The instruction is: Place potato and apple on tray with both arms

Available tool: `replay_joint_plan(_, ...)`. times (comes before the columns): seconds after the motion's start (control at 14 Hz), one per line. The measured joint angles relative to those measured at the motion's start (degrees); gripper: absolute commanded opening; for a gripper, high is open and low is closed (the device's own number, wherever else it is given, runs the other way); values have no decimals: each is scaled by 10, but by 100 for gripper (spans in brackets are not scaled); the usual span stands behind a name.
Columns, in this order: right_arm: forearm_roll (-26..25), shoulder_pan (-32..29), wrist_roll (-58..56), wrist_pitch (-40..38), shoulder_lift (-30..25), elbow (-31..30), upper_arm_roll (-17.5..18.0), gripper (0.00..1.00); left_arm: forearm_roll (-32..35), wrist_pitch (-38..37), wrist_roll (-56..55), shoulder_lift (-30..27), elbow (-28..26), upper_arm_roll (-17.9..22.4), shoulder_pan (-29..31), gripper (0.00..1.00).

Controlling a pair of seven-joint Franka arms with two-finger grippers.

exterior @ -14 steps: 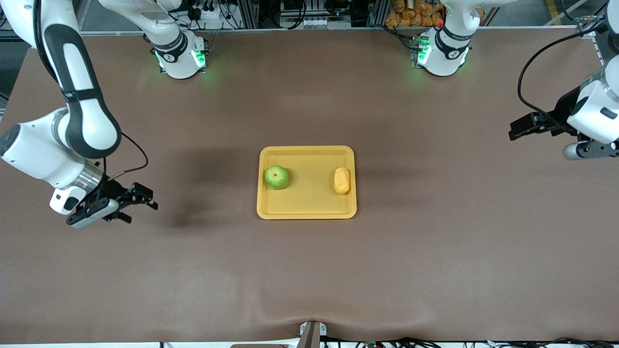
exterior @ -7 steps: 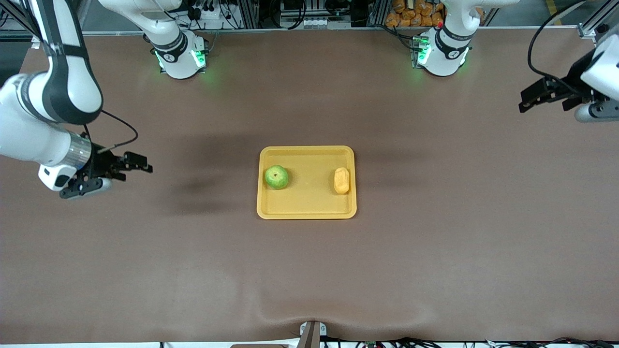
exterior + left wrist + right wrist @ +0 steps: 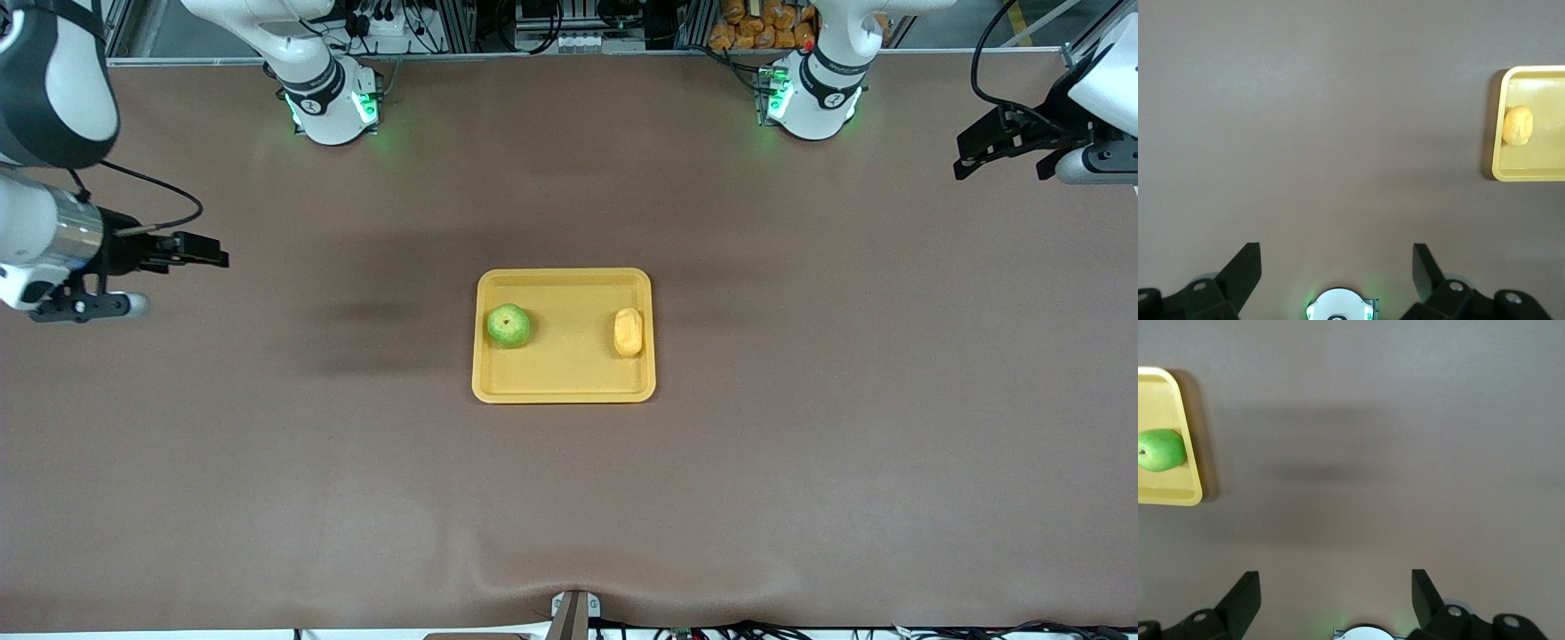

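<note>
The table (image 3: 800,462) is the largest thing: a wide flat top under a matte brown cover with a soft, cloth-like look, slightly wrinkled at the edge nearest the front camera. No writing can be read on it or on anything else.

The two arms are white, smooth and jointed, with black bands; both are up in the air over the ends of the table. The right gripper (image 3: 191,251) hangs over bare cover at the right arm's end, and the left gripper (image 3: 982,156) hangs over bare cover at the left arm's end. Each has two black fingers, spread wide with nothing between them; in the wrist views brown cover and, at the bottom edge, part of a white robot base show between the right fingers (image 3: 1245,597) and between the left fingers (image 3: 1245,270).

The tray (image 3: 564,388) is a flat yellow-orange plastic rectangle with rounded corners and a raised rim. It lies in the middle of the table, well apart from both pairs of fingers, with its long axis running between the two ends of the table.

The apple (image 3: 508,325) is round, bright green and smooth, with its dark stem dimple turned up. It lies in the tray, near the rim that faces the right fingers.

The potato (image 3: 628,332) is an oblong yellow-orange lump with smooth skin. It lies in the tray near the rim that faces the left fingers, its long axis pointing from the robots' bases toward the front camera, across the tray's long axis.
</note>
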Motion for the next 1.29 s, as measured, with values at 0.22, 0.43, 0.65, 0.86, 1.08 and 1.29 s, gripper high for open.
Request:
replay_joint_plan(0.22,-4,-4,3,0,-23,15,-2,100,0,0,2,-1,1,0,0,100)
replay_joint_plan(0.43,-12,-5,3,5,-48,15,-2,100,0,0,3,-1,10,3,0,100)
replay_joint_plan(0.65,-35,-5,3,6,-61,15,1,100,0,0,3,-1,13,6,0,100)
replay_joint_plan(0.86,-38,-5,6,4,-61,15,0,100,0,0,3,-1,15,6,1,100)
replay_joint_plan(1.08,-38,-6,8,5,-68,18,-2,100,0,0,4,-1,22,6,1,100)
replay_joint_plan(1.29,-40,-7,8,7,-69,34,-2,100,0,-11,4,-1,23,7,1,100)
